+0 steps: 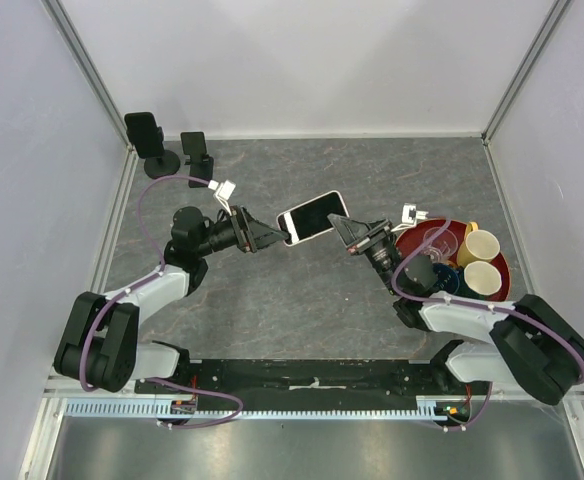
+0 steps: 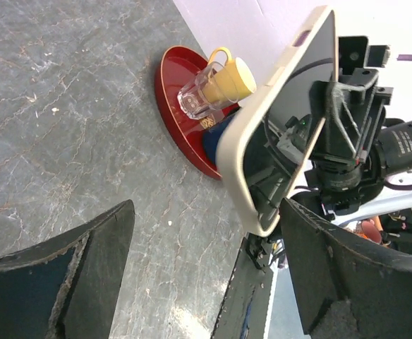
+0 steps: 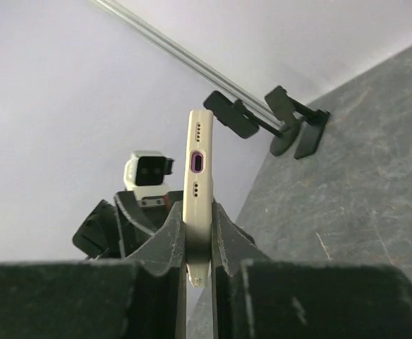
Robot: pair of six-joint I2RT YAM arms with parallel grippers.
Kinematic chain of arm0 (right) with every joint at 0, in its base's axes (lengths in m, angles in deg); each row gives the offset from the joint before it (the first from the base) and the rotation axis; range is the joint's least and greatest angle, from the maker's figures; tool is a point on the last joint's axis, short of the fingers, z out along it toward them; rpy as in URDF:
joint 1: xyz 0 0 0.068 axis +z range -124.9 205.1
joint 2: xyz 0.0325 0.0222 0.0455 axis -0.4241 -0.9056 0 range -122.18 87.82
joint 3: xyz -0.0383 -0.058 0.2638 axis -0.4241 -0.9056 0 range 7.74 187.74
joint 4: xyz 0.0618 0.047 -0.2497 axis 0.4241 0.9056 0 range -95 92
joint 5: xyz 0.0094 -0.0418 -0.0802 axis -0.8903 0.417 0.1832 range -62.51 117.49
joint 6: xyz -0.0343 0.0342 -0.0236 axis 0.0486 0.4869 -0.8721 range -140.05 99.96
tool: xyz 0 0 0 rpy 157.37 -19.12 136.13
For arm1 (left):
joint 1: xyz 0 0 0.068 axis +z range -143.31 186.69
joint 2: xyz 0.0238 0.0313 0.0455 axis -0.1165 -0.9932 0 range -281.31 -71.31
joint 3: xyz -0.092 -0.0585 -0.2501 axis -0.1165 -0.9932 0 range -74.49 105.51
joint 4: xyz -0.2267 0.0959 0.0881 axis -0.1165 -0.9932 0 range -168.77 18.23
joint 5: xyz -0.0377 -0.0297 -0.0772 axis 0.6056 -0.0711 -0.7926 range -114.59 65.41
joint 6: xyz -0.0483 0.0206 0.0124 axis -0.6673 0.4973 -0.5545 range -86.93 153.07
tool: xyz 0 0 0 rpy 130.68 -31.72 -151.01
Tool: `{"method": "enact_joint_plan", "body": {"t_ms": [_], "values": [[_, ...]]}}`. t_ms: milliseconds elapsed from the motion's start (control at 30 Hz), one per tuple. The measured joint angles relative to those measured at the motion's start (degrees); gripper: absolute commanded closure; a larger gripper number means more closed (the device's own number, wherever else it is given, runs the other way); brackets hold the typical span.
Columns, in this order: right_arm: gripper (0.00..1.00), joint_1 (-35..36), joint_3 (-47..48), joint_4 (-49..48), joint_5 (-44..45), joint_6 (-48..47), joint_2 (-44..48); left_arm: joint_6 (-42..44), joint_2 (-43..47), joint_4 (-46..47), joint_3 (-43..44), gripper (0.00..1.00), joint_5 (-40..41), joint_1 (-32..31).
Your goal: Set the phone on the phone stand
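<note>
The phone [image 1: 312,215], in a cream case with a dark screen, hangs above the middle of the table. My right gripper [image 1: 345,230] is shut on its right end; in the right wrist view the phone [image 3: 197,176] stands edge-on, pinched in the gripper [image 3: 199,222]. My left gripper [image 1: 282,238] is open at the phone's left end. In the left wrist view the phone [image 2: 276,134] has one corner between the wide-apart fingers [image 2: 58,275], close to the right one. Two black phone stands [image 1: 150,142] [image 1: 197,155] sit at the back left corner, also visible as stands [image 3: 291,120].
A red tray [image 1: 507,278] holding yellow cups [image 1: 480,247] and a clear glass [image 1: 435,240] sits at the right, just behind my right arm; the left wrist view shows that tray [image 2: 169,92] too. White walls enclose the table on three sides.
</note>
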Motion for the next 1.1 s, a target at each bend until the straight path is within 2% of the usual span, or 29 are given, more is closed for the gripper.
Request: {"method": "enact_joint_plan", "body": {"t_ms": [100, 200, 300, 333, 500, 567, 600, 633, 700, 733, 833, 900, 933, 1033, 1100], "values": [[1.0, 2.38, 0.24, -0.66, 1.29, -2.4, 1.55, -0.66, -0.02, 1.22, -0.09, 0.16, -0.31, -0.11], [1.0, 4.07, 0.72, -0.72, 1.55, -3.61, 0.66, -4.09, -1.11, 9.46, -1.05, 0.23, -2.49, -0.42], [1.0, 4.9, 1.05, -0.72, 1.57, -3.98, -1.33, -8.55, -2.91, 19.32, -2.32, 0.34, -4.61, -0.76], [1.0, 5.01, 1.05, -0.7, 1.73, -3.98, -1.92, -9.92, -3.5, 21.84, -2.78, 0.4, -5.18, -0.76], [1.0, 5.25, 1.05, -1.92, 2.38, -4.02, -2.43, -16.31, -7.19, 28.26, -3.43, 0.55, -6.64, -0.46], [1.0, 5.49, 1.05, -2.05, 2.56, -4.35, -2.43, -18.08, -8.31, 29.22, -3.43, 0.67, -7.19, -0.46], [0.99, 5.51, 1.05, -2.21, 2.56, -4.52, -2.43, -18.78, -8.63, 29.46, -3.43, 0.8, -7.43, -0.46], [0.88, 5.53, 1.03, -2.47, 2.49, -4.61, -2.43, -19.37, -8.92, 29.62, -3.43, 0.86, -7.76, -0.46], [0.74, 5.53, 0.94, -2.71, 2.43, -4.63, -2.43, -21.35, -9.09, 30.69, -3.39, 0.93, -8.83, -0.37], [0.61, 5.42, 0.87, -2.84, 2.34, -4.37, -2.38, -21.99, -9.09, 31.61, -3.15, 0.98, -9.29, -0.35], [0.39, 5.42, 0.81, -2.19, 1.07, -7.93, -0.92, -22.75, -8.83, 33.11, -2.32, 0.98, -11.1, -0.72], [0.29, 5.16, 0.92, 0.59, -1.14, -12.44, 2.14, -22.64, -8.52, 32.92, -2.23, 0.98, -12.72, -1.09], [0.19, 4.94, 1.31, 3.26, -2.64, -15.06, 4.46, -22.1, -8.35, 32.63, -2.23, 0.98, -13.64, -1.18], [0.02, 4.57, 5.79, 17.14, -6.32, -23.28, 11.78, -19.06, -6.75, 30.18, -1.88, 0.98, -16.31, -1.44], [0.02, 4.0, 10.54, 28.24, -8.26, -28.68, 15.37, -15.74, -4.81, 26.01, -0.96, 0.98, -17.73, -1.44]]}}
